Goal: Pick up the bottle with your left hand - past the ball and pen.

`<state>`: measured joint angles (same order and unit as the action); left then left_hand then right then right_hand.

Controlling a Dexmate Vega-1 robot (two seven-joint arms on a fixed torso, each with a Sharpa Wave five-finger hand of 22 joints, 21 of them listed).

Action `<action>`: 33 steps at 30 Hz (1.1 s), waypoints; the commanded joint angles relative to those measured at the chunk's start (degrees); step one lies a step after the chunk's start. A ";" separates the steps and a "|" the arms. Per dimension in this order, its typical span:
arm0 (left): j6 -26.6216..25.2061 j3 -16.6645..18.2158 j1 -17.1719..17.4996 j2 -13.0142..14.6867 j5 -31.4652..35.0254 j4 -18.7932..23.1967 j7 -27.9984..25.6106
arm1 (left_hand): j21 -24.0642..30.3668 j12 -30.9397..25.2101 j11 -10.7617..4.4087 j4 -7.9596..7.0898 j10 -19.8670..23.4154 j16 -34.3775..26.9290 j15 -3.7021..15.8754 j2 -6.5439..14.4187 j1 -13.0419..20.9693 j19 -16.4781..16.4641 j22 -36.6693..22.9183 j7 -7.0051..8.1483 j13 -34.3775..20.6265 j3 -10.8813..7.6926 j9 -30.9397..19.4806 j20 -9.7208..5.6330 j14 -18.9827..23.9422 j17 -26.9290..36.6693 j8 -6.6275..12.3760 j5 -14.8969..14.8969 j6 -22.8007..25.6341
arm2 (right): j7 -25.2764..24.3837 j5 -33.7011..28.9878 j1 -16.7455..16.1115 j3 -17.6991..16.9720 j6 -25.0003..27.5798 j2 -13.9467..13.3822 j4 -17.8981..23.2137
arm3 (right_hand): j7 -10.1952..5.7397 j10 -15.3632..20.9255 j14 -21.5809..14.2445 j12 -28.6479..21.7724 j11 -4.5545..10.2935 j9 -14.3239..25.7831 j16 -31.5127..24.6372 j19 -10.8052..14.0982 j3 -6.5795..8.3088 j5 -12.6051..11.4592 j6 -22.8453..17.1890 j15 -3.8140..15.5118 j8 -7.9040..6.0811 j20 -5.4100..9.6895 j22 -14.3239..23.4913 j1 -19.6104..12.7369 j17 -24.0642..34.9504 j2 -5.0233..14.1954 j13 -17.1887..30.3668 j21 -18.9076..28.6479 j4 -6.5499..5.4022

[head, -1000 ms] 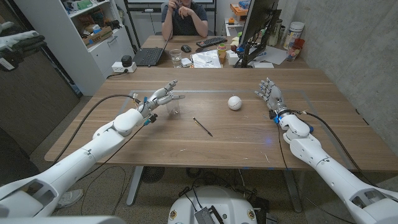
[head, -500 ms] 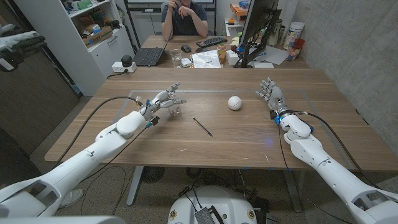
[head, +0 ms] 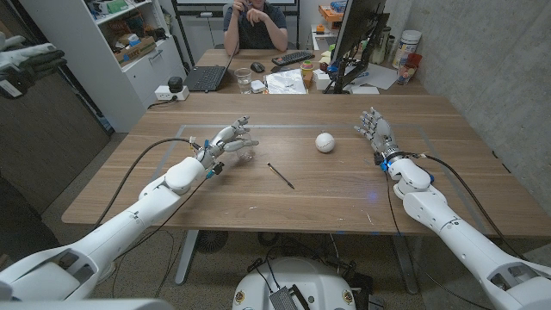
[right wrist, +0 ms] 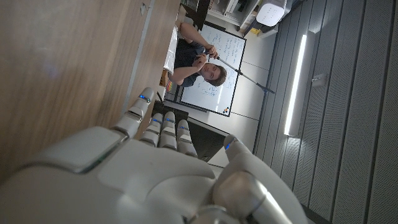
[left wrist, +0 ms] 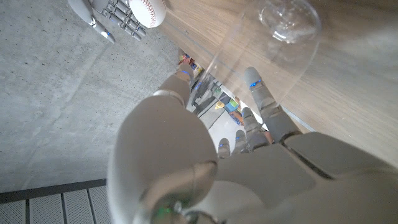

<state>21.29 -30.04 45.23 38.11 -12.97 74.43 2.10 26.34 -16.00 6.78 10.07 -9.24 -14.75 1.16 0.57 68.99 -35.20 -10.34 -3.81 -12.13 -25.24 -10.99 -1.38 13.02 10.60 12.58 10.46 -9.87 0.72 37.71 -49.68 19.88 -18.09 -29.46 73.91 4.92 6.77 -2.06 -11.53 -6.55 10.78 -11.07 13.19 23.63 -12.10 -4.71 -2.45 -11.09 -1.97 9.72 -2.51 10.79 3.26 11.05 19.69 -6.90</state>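
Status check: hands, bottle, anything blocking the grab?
Left hand open, fingers around clear bottle, not closed. Right hand open, idle. Pen, ball well aside.

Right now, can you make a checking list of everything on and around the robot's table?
Surface: wooden table, bare in front.
Job's things: clear bottle standing at the left hand; white ball; pen between them.
Clutter: nothing seen on this table.
Hands: left hand around the bottle, firm grip not certain; right hand open, fingers apart, holding nothing.
Cables: black cables running to both wrists.
Surroundings: a person at a desk behind, with laptop and monitor.
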 commanded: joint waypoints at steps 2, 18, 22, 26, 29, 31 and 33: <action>-0.81 -0.17 -1.04 -1.75 -1.05 -1.88 -0.23 | 6.01 -4.66 -1.39 -0.77 14.08 -4.11 8.08 1.26 5.25 -11.91 -0.82 -5.42 0.22 3.21 0.02 -4.78 16.19 0.87 1.60 -0.12 -6.55 | 0.53 0.13 0.77 0.10 -0.23 0.41 -1.56 | -0.08 0.50 -0.44 -0.35 0.09 0.20 -0.40 0.42 -0.09 -0.36 -0.62 -0.13 -0.37 -0.05 0.20 0.38 0.23 -0.09 0.31 -0.24 -0.05; -1.18 0.70 -0.05 -1.69 0.63 0.85 -4.72 | 17.58 -12.20 -8.87 -1.07 52.16 -5.79 12.32 2.95 5.63 -18.66 -0.23 -4.70 0.62 3.86 -0.57 -5.69 45.20 1.19 12.85 -0.10 40.30 | 1.00 0.30 0.81 -0.16 -0.79 0.32 -2.35 | -0.12 0.57 -0.47 -0.32 0.12 0.20 -0.35 0.51 -0.23 -0.44 -0.81 -0.16 -0.40 -0.04 0.20 0.43 0.19 -0.13 0.31 -0.55 -0.10; -0.72 1.22 0.25 -1.53 0.42 1.85 -5.09 | 17.91 -12.10 -9.46 -1.17 52.52 -5.75 12.25 3.02 5.55 -18.98 -0.20 -3.93 0.61 3.95 -0.64 -5.57 45.67 1.12 12.97 -0.11 41.47 | 1.24 0.42 0.77 -0.27 -1.13 0.33 -2.50 | -0.15 0.55 -0.51 -0.30 0.14 0.20 -0.34 0.53 -0.28 -0.46 -0.83 -0.14 -0.40 -0.04 0.20 0.45 0.18 -0.14 0.31 -0.65 -0.10; -0.42 1.99 0.89 -1.58 0.56 3.47 -6.58 | 18.03 -11.99 -9.95 -1.17 52.66 -5.69 12.43 3.01 5.55 -18.93 -0.17 -3.50 0.59 4.02 -0.69 -5.67 45.84 1.10 12.88 -0.12 41.83 | 1.36 0.49 0.73 -0.35 -1.23 0.27 -2.47 | -0.10 0.54 -0.51 -0.28 0.07 0.20 -0.33 0.50 -0.31 -0.48 -0.81 -0.14 -0.38 -0.03 0.21 0.45 0.17 -0.15 0.31 -0.74 -0.11; -0.03 2.49 1.14 -1.60 -0.21 4.30 -6.37 | 18.11 -11.95 -10.25 -1.09 52.87 -5.74 12.51 2.98 5.68 -18.87 -0.16 -3.51 0.58 4.09 -0.75 -5.76 46.08 1.16 12.84 -0.12 42.20 | 1.61 0.52 0.74 -0.36 -1.44 0.27 -2.59 | -0.12 0.54 -0.54 -0.28 0.12 0.20 -0.33 0.48 -0.33 -0.49 -0.83 -0.15 -0.38 0.02 0.21 0.46 0.17 -0.15 0.31 -0.80 -0.12; 0.04 2.82 1.40 -1.45 0.16 5.34 -7.02 | 18.17 -11.86 -10.25 -1.12 52.87 -5.63 12.39 3.08 5.70 -18.83 -0.15 -3.49 0.57 4.08 -0.78 -5.80 46.01 1.14 12.73 -0.12 42.23 | 1.64 0.58 0.64 -0.41 -1.51 0.25 -2.47 | -0.15 0.55 -0.51 -0.28 0.10 0.20 -0.32 0.50 -0.34 -0.50 -0.81 -0.11 -0.37 0.03 0.21 0.46 0.17 -0.15 0.31 -0.82 -0.12; 0.30 3.19 1.69 -1.66 1.18 5.85 -8.74 | 18.21 -11.83 -10.29 -1.12 52.90 -5.59 12.41 3.14 5.73 -18.83 -0.15 -3.41 0.56 4.07 -0.80 -5.84 46.01 1.14 12.69 -0.11 42.28 | 1.87 0.62 0.62 -0.42 -1.59 0.17 -2.43 | -0.12 0.51 -0.49 -0.26 0.09 0.20 -0.30 0.50 -0.35 -0.51 -0.85 -0.11 -0.38 -0.01 0.21 0.46 0.16 -0.16 0.31 -0.87 -0.12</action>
<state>20.59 -28.54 45.64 36.50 -12.76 76.80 -3.12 44.13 -27.84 2.25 8.93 38.05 -20.37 -3.44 -0.51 71.68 -49.44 -10.33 -7.37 -11.34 -21.33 -11.61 -2.02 48.75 11.61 25.23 10.29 31.76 1.96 38.08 -48.87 19.70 -19.14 -29.10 71.53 4.81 6.97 -2.05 -11.53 -6.34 10.78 -11.07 13.36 23.40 -12.10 -5.23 -2.45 -11.09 -2.15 9.72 -2.29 10.79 3.03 11.04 19.01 -7.13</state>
